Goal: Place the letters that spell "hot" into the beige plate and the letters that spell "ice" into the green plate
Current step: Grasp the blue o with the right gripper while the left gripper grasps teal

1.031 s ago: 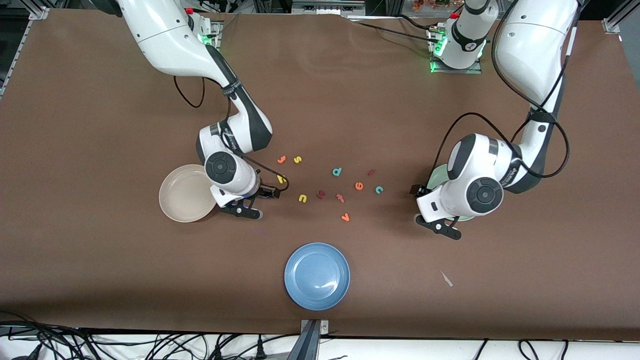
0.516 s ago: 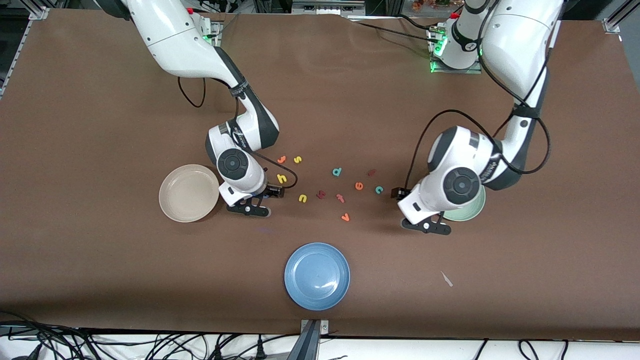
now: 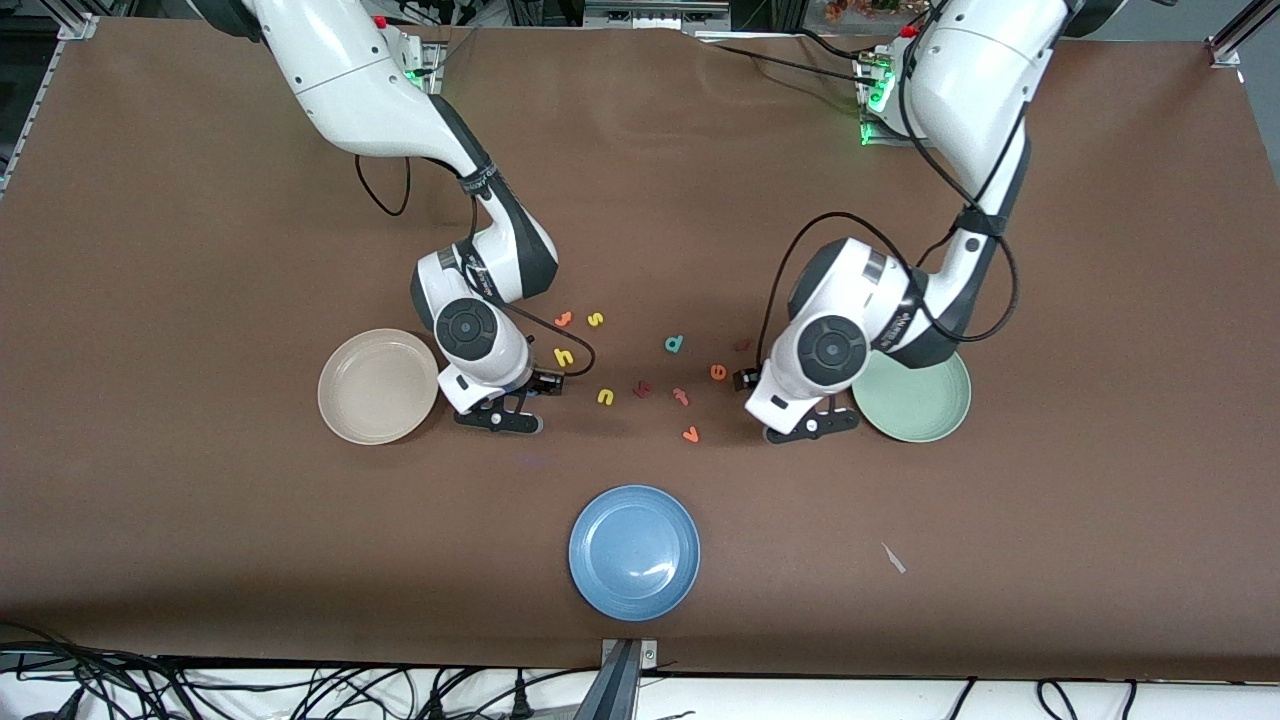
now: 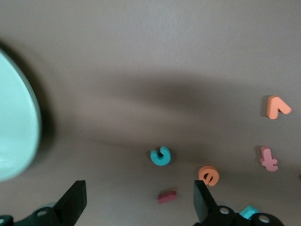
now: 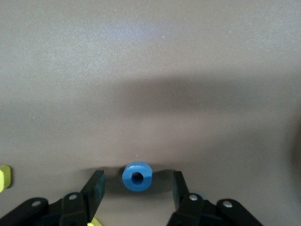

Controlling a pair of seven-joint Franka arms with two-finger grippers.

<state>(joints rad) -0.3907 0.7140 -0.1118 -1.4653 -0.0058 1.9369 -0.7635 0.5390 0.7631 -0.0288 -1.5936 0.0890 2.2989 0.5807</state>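
The blue plate (image 3: pixel 634 552) sits nearest the front camera, unused. Farther back, the right gripper (image 5: pixel 136 186) is down at the table beside the beige plate (image 3: pixel 377 385), fingers (image 5: pixel 95 187) spread on either side of the blue "o" (image 5: pixel 137 176) and not yet touching it; the yellow "h" (image 3: pixel 564 356) lies just beside. The left gripper (image 4: pixel 138 200) hangs over the teal "c" (image 4: pixel 160 155), fingers wide apart, by the green plate (image 3: pixel 915 397), with the orange "e" (image 4: pixel 208 175) and dark red "i" (image 4: pixel 167 196) close. Both plates look empty. I'd worry the round "o" squirts out sideways if one finger meets it first, or the left gripper nudges the "e" when it drops.
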